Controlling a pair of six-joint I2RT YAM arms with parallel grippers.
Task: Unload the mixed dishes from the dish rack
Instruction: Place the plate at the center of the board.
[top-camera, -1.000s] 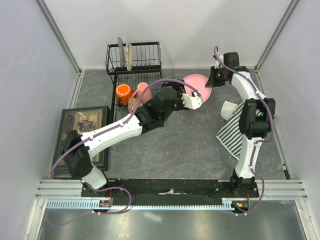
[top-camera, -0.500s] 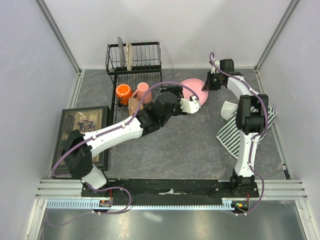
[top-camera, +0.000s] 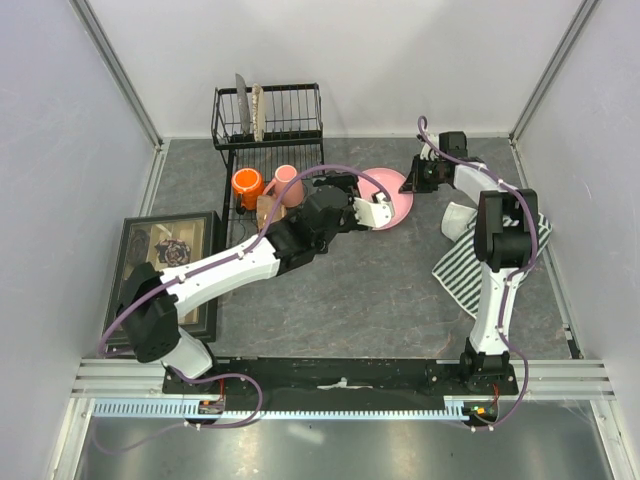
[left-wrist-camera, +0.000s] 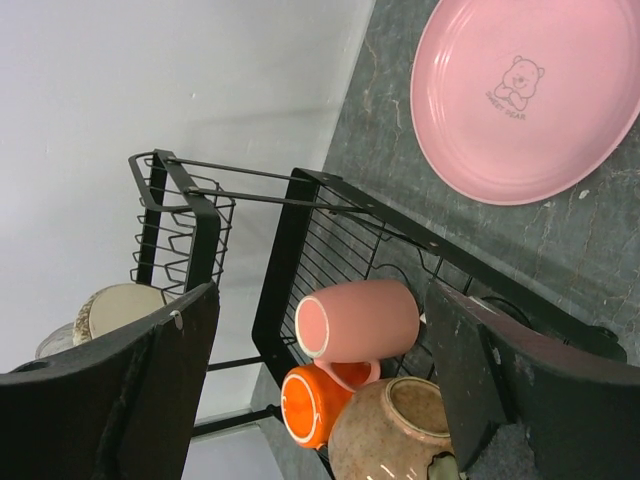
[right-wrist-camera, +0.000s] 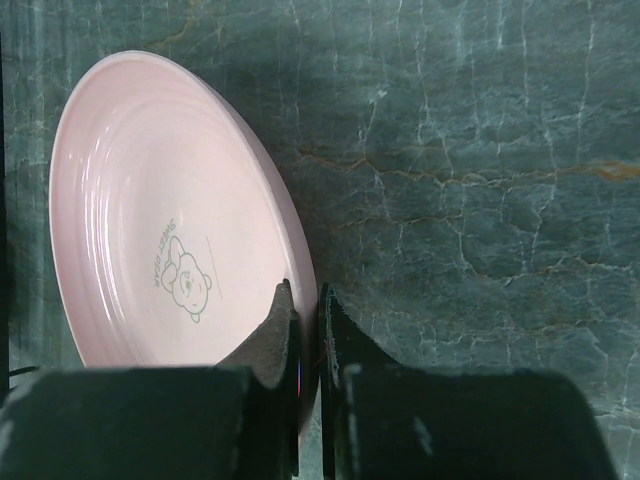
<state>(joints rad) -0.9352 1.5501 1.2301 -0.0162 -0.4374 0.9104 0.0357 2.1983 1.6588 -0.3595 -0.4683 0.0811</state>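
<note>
Pink dish (left-wrist-camera: 525, 100) lies outside the rack on the desk, pinched at its rim by the right hand (right-wrist-camera: 303, 300)
Nearest, a black-framed box (top-camera: 165, 250) sits at the left and a striped cloth (top-camera: 462, 270) at the right on the grey, veined desk (top-camera: 350, 290). Mid-desk, the left hand (top-camera: 378, 212) gapes wide and holds nothing, just beside the glossy round dish with its ridged rings and small bear print. The right hand's fingers are clamped tight on the dish's edge. Behind, the black wire dish rack (top-camera: 268, 120) carries a tan-brown bowl (left-wrist-camera: 400, 435), an orange mug (top-camera: 246, 184) and a pink mug (top-camera: 285, 180), and two dishes (top-camera: 257, 110) stand on edge in its back basket
</note>
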